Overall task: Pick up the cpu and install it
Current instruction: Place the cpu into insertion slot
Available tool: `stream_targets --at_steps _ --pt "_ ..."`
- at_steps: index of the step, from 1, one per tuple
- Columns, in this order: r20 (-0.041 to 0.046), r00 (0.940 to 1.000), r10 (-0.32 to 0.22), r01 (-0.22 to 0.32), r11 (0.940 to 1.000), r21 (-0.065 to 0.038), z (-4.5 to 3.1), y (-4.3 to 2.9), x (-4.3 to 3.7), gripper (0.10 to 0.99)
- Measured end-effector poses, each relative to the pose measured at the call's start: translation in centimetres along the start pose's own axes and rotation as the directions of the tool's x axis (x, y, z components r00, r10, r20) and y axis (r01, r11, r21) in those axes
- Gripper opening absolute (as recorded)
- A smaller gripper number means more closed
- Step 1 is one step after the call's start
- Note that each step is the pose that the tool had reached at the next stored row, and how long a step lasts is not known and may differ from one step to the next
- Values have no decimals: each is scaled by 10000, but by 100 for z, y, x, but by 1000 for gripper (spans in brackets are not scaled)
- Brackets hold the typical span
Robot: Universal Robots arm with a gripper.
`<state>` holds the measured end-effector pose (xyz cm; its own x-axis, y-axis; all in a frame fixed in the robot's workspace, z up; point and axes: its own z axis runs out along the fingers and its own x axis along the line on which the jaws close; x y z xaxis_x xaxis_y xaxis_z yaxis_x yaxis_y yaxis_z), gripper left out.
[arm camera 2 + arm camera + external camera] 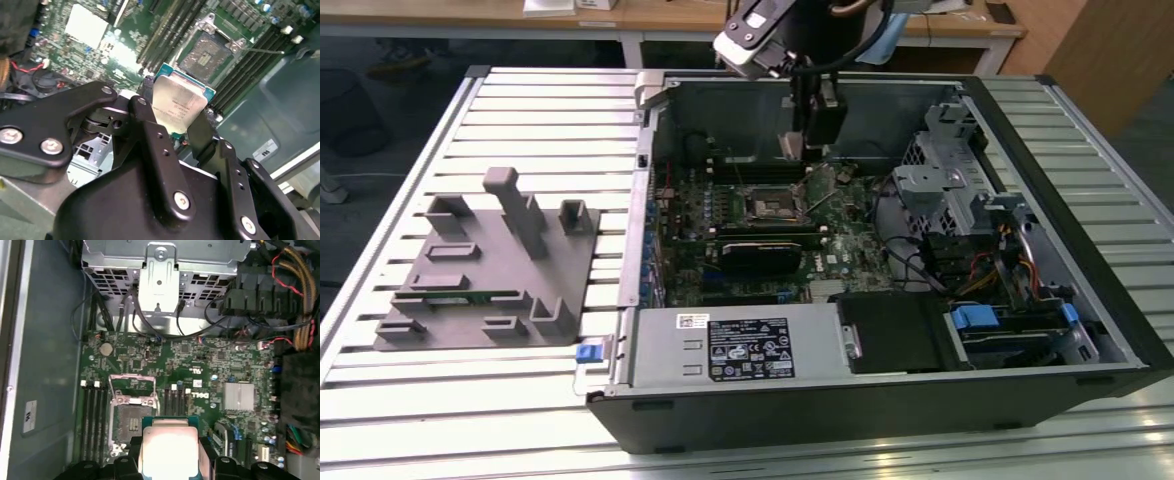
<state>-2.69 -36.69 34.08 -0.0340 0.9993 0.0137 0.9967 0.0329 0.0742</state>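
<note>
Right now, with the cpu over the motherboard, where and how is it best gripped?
By two opposite edges, approaching from its silvery top side. The cpu is a thin flat square, so probably only its edges offer purchase; the hand grips it this way now, near the empty socket.

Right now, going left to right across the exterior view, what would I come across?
Grey holder → gripper gripping the cpu → metal drive cage.
</note>
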Motion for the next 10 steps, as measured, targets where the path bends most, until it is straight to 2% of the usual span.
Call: stream_targets --at_steps 1,2,4,10 --pt "-82 10000 20 -20 10000 -4 2 -6 1 525" --pt "-125 9999 38 -38 10000 -6 8 -13 1 525" --pt "-160 9999 57 -57 10000 -7 23 -28 2 525" --pt "-172 9998 67 -67 10000 3 91 -40 3 525"
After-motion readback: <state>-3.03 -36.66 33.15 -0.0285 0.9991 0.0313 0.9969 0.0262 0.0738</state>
